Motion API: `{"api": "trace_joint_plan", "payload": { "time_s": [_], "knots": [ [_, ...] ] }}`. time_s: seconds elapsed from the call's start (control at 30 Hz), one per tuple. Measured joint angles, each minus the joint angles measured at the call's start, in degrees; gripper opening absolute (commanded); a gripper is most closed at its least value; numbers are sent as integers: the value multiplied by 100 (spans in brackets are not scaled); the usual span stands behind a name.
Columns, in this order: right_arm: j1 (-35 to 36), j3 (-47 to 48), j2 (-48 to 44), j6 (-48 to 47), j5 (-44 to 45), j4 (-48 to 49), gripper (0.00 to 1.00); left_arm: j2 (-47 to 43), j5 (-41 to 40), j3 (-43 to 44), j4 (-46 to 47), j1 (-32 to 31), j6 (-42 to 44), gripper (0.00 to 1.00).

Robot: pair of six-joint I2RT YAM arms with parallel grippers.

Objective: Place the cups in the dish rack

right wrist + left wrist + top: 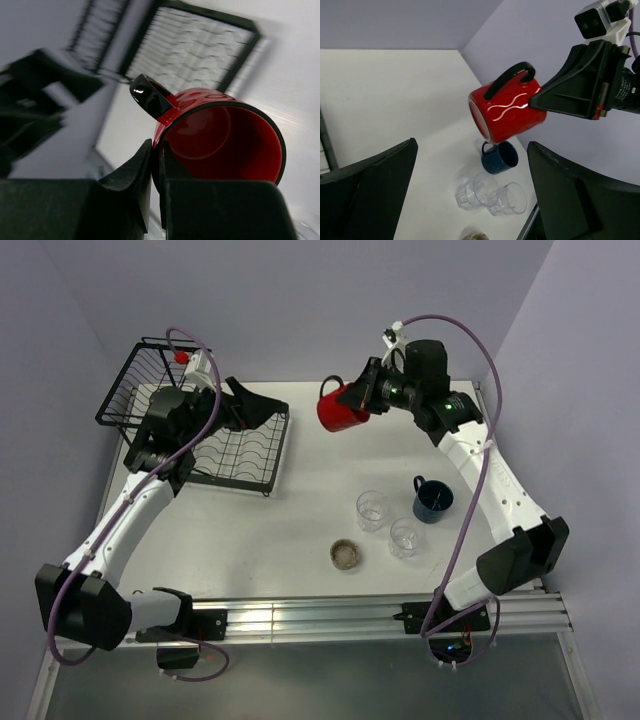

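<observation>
While the glass tumblers [372,510] and blue mug [433,500] sit upright on the counter [300,530] below the right pincer [365,395], it's clamped on the red mug [340,410] rim, mug tipped sideways midair. Left pincer [250,408] gapes wide over the dish rack [130,390].

The right claw [536,100] holds the red mug [507,112] sideways by its rim, with the blue mug [499,156] and two tumblers [472,192] standing below.

White links [130,515], black joints [520,555], purple cables [440,317], green status lights [397,392].
</observation>
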Motion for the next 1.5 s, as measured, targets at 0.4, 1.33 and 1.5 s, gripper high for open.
{"api": "trace_joint_plan", "payload": {
  "time_s": [0.4,1.33,1.5],
  "knots": [
    [-216,-1263,-568,2680,-2522,3250,0,726,1449,0,2341,-70,-715,99],
    [-435,-2050,-212,5702,-3595,6911,0,911,2024,68,3080,-610,-485,98],
    [-448,-2052,-168,5735,-3600,6975,0,942,2024,90,3071,-610,-483,74]
  ]
}}
